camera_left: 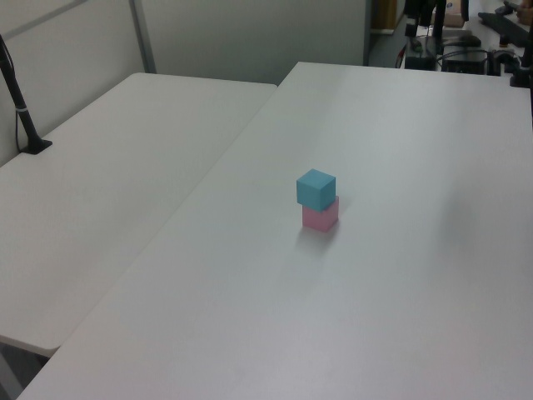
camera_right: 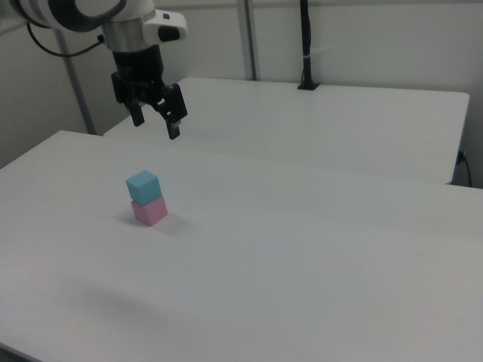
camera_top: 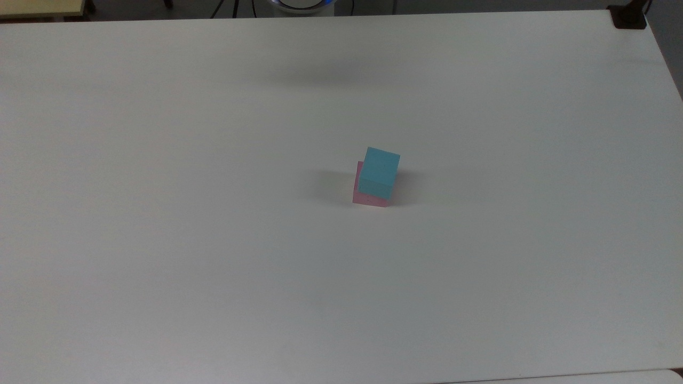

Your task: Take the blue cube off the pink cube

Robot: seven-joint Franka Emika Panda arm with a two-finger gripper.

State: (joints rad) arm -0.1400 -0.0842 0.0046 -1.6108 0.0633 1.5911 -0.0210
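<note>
The blue cube point(camera_top: 379, 172) sits on top of the pink cube point(camera_top: 368, 198), turned a little so their edges do not line up. The stack stands near the middle of the white table point(camera_top: 213, 240). The left view shows the blue cube point(camera_left: 316, 188) over the pink cube point(camera_left: 321, 217). In the right view the blue cube point(camera_right: 143, 186) rests on the pink cube point(camera_right: 150, 210), and my gripper point(camera_right: 156, 123) hangs high above and behind them, open, with nothing between its fingers.
A second white table point(camera_left: 100, 200) adjoins the first, at the left view's left. A black post point(camera_right: 306, 45) is clamped on its far side. A dark clamp point(camera_top: 628, 17) sits at the top view's upper right corner.
</note>
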